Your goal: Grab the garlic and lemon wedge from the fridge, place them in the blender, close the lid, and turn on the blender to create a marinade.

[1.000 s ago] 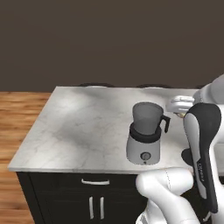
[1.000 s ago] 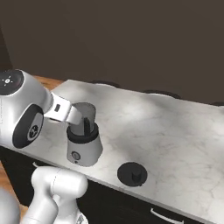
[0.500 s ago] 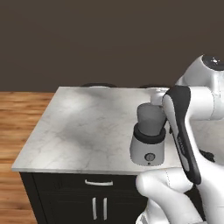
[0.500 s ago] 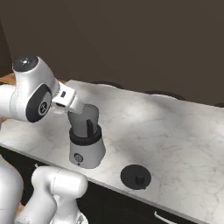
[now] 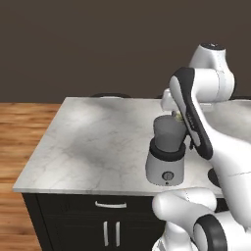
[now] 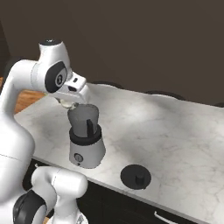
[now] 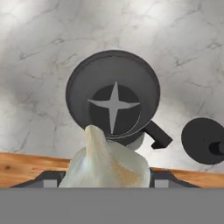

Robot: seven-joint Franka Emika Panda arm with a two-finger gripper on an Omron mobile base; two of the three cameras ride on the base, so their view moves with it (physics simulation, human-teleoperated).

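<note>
The jaws (image 7: 105,186) are clamped on the garlic (image 7: 105,162), directly above the open blender (image 7: 113,98), whose jar is empty. The lid (image 6: 135,176) lies on the table (image 6: 175,131) off to the side. Judged: 1 ingredient nearly delivered; lemon, lid and knob remain.

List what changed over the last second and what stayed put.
The arm swung up from low beside the blender and carried the gripper over the open jar; it still holds the garlic, now poised just above the jar's rim. Nothing was let go. The blender kept its spot on the counter, and the lid still lies beside it, off the jar.
</note>
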